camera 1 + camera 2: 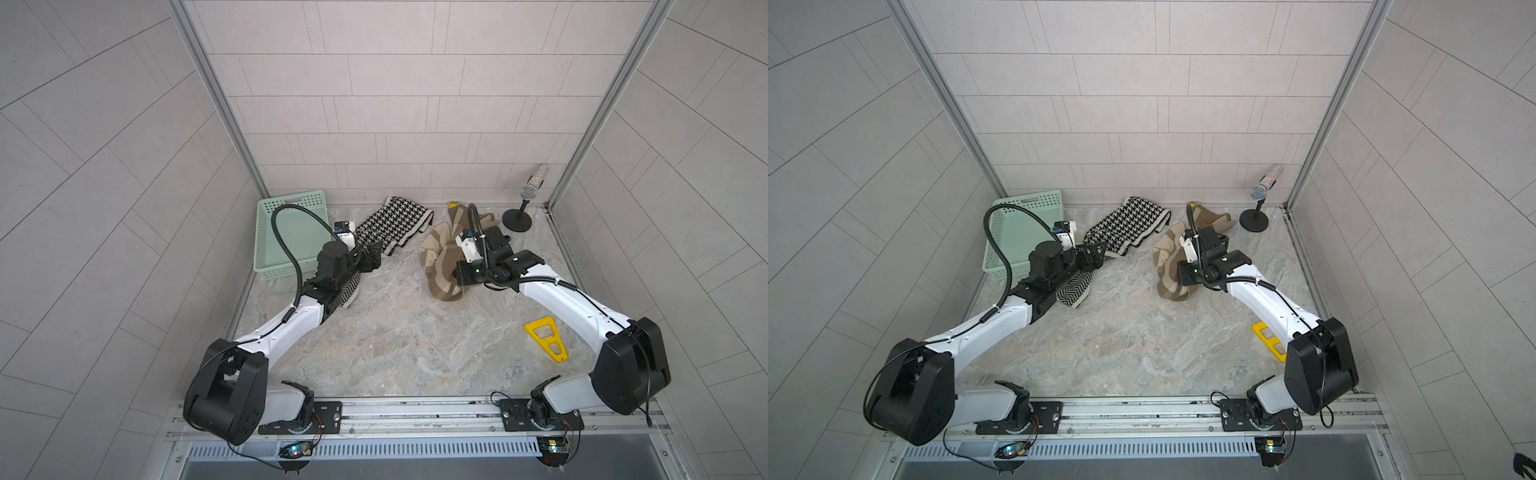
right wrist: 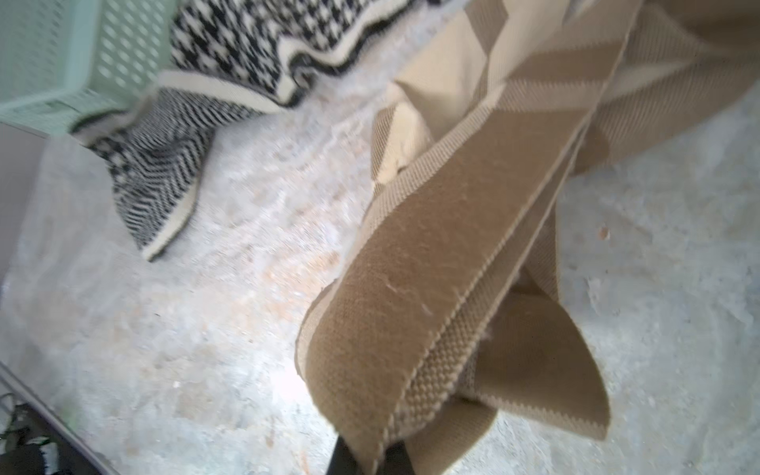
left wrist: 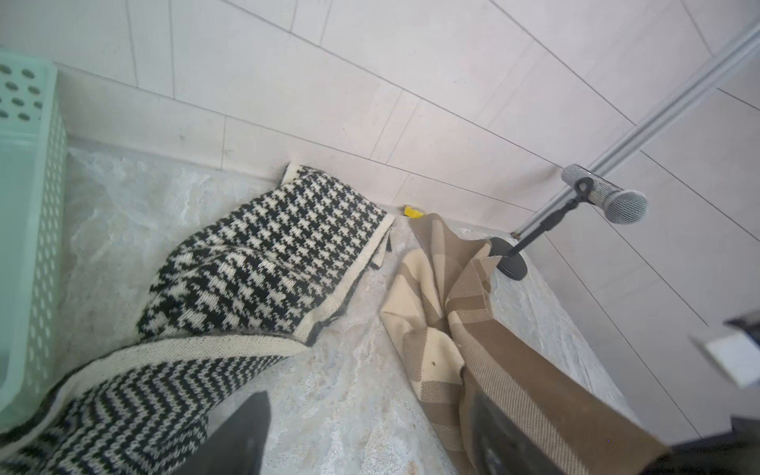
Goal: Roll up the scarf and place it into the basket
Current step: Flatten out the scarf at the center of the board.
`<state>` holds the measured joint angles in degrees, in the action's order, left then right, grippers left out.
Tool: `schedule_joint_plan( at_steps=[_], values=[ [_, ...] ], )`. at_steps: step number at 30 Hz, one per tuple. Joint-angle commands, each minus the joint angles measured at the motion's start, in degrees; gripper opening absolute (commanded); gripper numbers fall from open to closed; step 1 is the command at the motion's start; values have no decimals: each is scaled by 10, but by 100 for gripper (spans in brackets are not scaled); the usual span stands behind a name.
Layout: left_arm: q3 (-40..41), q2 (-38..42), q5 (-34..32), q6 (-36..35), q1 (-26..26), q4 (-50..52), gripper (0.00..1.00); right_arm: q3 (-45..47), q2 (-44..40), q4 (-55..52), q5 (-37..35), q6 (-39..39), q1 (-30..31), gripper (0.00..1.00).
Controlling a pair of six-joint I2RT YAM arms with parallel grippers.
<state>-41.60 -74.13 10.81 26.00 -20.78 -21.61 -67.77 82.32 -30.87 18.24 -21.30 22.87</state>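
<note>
With the right hand (image 2: 368, 460) clenched on a fold of the tan scarf (image 1: 436, 257), bunched toward the bench's (image 1: 395, 332) far right corner, and the left hand (image 1: 372, 255) spread empty over the houndstooth scarf (image 1: 395, 222) beside the far-left basket (image 1: 291, 198), laying the tan one flat first should make rolling tidier.

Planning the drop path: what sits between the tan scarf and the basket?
Between the basket and tan scarf: the houndstooth scarf on the table, left gripper above it. Both top views show this.

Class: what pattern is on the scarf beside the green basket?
The scarf is black-and-cream houndstooth; clearest in the left wrist view.
</note>
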Motion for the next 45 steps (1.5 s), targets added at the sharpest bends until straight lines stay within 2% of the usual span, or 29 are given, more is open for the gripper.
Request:
schedule_joint_plan(
  at_steps=[1,3,7,10,13,18,21,23,26,28,30,35,38,42,45],
  values=[
    [40,30,66,35,-2,-11,72,-54,14,7,16,-28,2,0],
    [69,57,73,35,-23,-8,72,-84,31,6,16,-36,2,0],
    [107,107,0,-55,-124,50,72,-123,66,14,26,-64,0,0],
    [153,115,-12,-76,-172,-11,69,-139,83,20,38,-81,1,0],
    [188,80,-34,-115,-211,-104,66,-151,89,24,38,-96,-3,0],
    [147,-55,-60,-183,-249,-160,69,-178,77,24,32,-108,-13,0],
    [103,-132,-105,-155,-250,-163,72,-186,58,18,17,-110,-18,0],
    [83,-152,-220,-95,-249,-137,68,-185,42,7,-1,-109,-21,0],
    [65,-133,-363,-16,-248,-47,66,-165,14,-8,-29,-103,-23,0],
    [49,-112,-398,15,-236,17,69,-130,-9,-5,-42,-106,-23,0],
    [33,-101,-381,26,-213,55,70,-89,-36,-2,-60,-113,-23,0],
    [-25,-145,-232,32,-144,124,68,14,-103,9,-99,-129,-23,0],
    [-70,-198,-161,-10,-136,142,64,49,-128,8,-111,-133,-23,0],
    [-172,-277,-82,-45,-134,243,58,77,-152,4,-130,-138,-24,0],
    [-224,-330,-48,-51,-133,286,56,88,-160,5,-135,-139,-25,0]
  ],
)
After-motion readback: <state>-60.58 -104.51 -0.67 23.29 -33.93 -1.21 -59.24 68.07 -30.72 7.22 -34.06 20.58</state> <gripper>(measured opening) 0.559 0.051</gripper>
